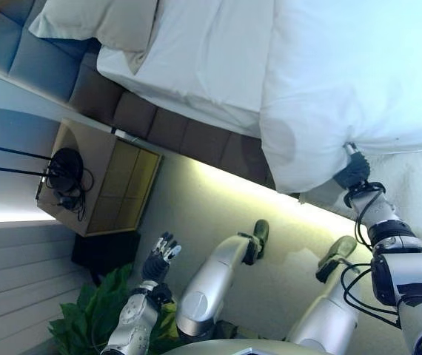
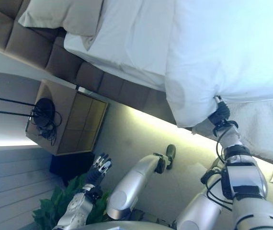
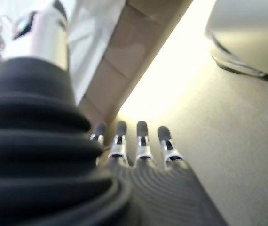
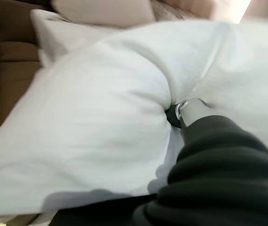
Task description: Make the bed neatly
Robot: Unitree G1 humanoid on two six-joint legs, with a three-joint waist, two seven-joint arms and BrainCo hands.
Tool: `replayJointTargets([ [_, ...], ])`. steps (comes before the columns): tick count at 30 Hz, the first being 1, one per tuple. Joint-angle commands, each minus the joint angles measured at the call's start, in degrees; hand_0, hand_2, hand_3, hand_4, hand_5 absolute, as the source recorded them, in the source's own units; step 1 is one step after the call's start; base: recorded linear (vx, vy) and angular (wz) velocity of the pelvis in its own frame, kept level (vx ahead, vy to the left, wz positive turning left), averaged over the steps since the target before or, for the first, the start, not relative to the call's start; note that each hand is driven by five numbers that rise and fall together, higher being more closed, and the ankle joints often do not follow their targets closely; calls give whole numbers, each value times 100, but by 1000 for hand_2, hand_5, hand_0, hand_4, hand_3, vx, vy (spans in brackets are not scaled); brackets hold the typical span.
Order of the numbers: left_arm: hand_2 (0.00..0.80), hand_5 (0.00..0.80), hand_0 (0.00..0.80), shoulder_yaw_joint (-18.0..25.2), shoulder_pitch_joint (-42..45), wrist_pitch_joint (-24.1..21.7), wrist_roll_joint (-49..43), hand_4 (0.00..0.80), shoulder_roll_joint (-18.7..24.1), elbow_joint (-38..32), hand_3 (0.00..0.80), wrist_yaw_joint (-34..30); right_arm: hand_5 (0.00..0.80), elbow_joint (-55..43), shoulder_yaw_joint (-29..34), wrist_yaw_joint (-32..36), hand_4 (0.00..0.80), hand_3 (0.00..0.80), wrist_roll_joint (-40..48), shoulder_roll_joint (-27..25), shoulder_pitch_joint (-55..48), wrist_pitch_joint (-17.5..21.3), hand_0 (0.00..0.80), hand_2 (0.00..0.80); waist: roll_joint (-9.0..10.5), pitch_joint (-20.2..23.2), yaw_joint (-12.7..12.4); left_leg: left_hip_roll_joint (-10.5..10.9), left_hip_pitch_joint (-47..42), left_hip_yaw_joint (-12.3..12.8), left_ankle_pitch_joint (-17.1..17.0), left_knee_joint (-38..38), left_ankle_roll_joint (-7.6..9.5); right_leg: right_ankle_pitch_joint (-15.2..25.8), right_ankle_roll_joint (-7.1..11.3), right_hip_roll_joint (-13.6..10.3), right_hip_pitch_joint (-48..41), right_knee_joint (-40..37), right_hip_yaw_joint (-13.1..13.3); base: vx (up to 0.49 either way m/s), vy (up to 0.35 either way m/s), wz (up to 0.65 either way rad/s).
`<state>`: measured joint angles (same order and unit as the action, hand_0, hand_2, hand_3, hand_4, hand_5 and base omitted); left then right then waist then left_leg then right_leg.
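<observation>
The white duvet [image 1: 344, 81] lies bunched on the bed [image 1: 196, 66], its near edge hanging over the mattress side. It looks soft, puffy and light, though bulky; it should fold and drag rather than slide as one piece. The best hold, in my judgement, is a pinched fistful at the edge or corner, not the flat middle.

The right hand [image 2: 220, 114] is pressed into that hanging edge, the cloth gathering in a deep pucker around it. Its fingers are buried in the fabric, so I cannot tell whether they are closed.

The left hand [image 1: 161, 257] hangs well apart, low at the left, fingers straight and empty.

A beige pillow [image 1: 100, 22] rests at the far left by the padded headboard [image 1: 18, 52]. A wooden nightstand [image 1: 115, 181] stands just beside the bed.
</observation>
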<state>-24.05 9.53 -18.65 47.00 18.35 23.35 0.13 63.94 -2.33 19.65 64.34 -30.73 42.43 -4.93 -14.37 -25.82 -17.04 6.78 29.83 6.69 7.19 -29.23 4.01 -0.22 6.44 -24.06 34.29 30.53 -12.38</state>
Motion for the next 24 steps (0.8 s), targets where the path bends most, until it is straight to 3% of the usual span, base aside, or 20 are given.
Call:
replayJointTargets([
  [1, 0, 0, 0, 330, 291, 139, 44, 0, 463, -422, 0, 8, 800, -923, -393, 291, 800, 800, -484, 272, -165, 130, 800, 800, 61, 483, -439, -41, -232, -716, -680, 667, -472, 107, 287, 89, -263, 290, 150, 89, -43, 25],
  [3, 0, 0, 0, 455, 308, 300, 2, 0, 540, -486, 0, -56, 800, -1197, -574, 87, 800, 800, -657, 463, -212, 211, 800, 800, 123, 625, -526, -33, -436, -801, -708, 814, -468, 147, 284, 67, -518, 123, 68, 51, -22, 25],
  [4, 0, 0, 0, 492, 324, 349, -18, 0, 564, -505, 0, -81, 800, -1300, -656, 11, 800, 800, -668, 530, -231, 238, 800, 800, 129, 663, -554, -38, -465, -808, -880, 908, -440, 330, 202, 51, -588, -14, -28, 6, -9, 31],
  [11, 0, 0, 0, 697, 448, 535, -305, 0, 664, -558, 0, -394, 800, -1919, -1236, -478, 800, 800, -1475, 827, -383, 276, 800, 800, 363, 1011, -756, -6, -1075, -1059, -895, 1206, -401, 462, 211, 41, -1443, -527, -245, 100, -45, 27],
  [17, 0, 0, 0, 645, 383, 774, -513, 0, 682, -734, 0, -374, 800, -1997, -1576, -645, 800, 800, -1988, 936, -429, 215, 800, 800, 533, 1185, -887, 42, -1444, -1166, -829, 1272, -365, 519, 248, -17, -2065, -840, -437, 108, -38, 14],
  [24, 0, 0, 0, 584, 356, 1034, -521, 0, 602, -645, 0, -374, 800, -1893, -1995, -653, 800, 800, -2302, 1085, -392, 98, 800, 800, 587, 1309, -1049, 83, -1703, -1269, -871, 1391, -351, 522, 296, -89, -2504, -999, -607, 68, 39, 10],
])
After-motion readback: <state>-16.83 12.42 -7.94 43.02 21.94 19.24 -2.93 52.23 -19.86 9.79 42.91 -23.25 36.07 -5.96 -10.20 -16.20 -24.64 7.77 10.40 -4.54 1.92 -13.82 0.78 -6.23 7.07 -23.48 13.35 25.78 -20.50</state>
